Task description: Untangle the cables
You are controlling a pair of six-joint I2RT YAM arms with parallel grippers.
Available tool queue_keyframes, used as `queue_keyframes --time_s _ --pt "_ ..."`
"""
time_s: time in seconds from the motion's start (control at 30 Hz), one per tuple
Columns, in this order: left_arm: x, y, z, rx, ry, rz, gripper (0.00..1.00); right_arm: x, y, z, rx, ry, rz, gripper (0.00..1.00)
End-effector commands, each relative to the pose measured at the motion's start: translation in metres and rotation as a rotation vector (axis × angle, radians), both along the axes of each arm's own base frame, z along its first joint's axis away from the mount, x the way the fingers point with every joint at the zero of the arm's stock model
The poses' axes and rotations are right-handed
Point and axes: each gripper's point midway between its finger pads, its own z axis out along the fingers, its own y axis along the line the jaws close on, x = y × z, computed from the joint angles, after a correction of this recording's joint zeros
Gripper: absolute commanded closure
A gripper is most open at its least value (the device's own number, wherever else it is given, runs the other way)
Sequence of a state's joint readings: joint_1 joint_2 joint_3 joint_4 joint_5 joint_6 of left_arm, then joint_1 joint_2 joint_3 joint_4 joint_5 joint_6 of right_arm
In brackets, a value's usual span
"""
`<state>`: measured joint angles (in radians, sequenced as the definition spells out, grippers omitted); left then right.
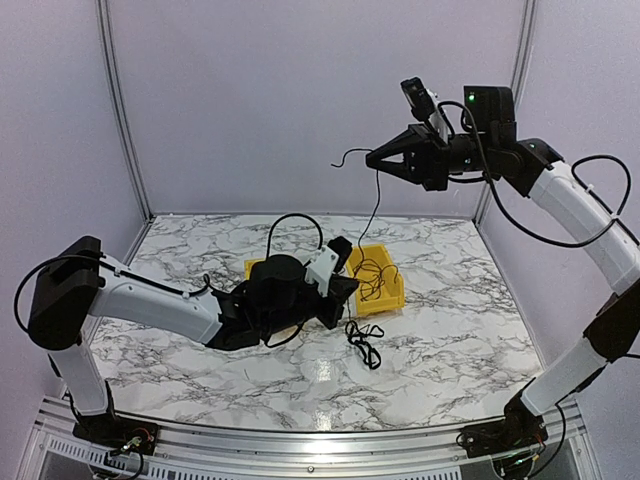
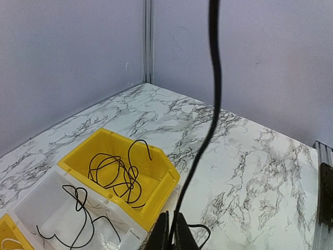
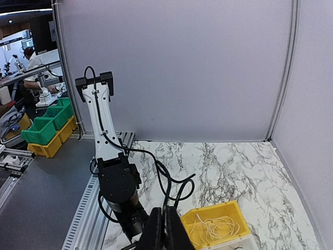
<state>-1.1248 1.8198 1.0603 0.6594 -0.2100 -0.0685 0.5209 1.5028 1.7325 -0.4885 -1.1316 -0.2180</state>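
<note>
My left gripper [image 2: 171, 229] pinches the black cable [image 2: 214, 78] beside the yellow bin [image 2: 158, 200]; my right gripper [image 1: 375, 158] pinches it high above.

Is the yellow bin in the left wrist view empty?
No, a loose coil of black cable lies on the floor of the yellow bin.

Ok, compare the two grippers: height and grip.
The right gripper hangs high above the table; the left gripper sits low beside the yellow bin. The right gripper pinches the black cable near its upper end; the left gripper pinches it low down. Both are shut on what looks like the same cable.
</note>
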Motion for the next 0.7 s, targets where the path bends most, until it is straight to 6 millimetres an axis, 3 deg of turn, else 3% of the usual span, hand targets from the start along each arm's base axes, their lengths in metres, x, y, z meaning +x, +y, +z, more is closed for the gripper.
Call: queue_keyframes --time_s 0.0,0.13,0.2,0.33,0.53,0.67 --pt "-0.013 -0.001 0.019 -0.061 -0.003 -0.063 0.96 0.000 -0.001 -0.013 -0.034 -0.032 -0.018 0.86" --pt "-0.021 0.020 0.022 -0.118 0.043 -0.040 1.00 0.010 -0.010 -0.078 -0.184 -0.102 -0.102 0.67" --pt "-0.023 0.035 0.027 -0.164 0.061 -0.009 1.00 0.009 -0.018 -0.123 -0.280 -0.108 -0.108 0.58" --pt "-0.027 0.058 0.043 -0.251 0.088 0.035 1.00 0.006 -0.029 -0.195 -0.409 -0.074 -0.142 0.55" --pt "-0.028 0.078 0.047 -0.297 0.119 0.085 1.00 -0.011 -0.021 -0.269 -0.524 -0.057 -0.149 0.53" --pt "-0.027 0.087 0.043 -0.302 0.130 0.117 1.00 -0.017 -0.007 -0.290 -0.546 -0.036 -0.109 0.50"
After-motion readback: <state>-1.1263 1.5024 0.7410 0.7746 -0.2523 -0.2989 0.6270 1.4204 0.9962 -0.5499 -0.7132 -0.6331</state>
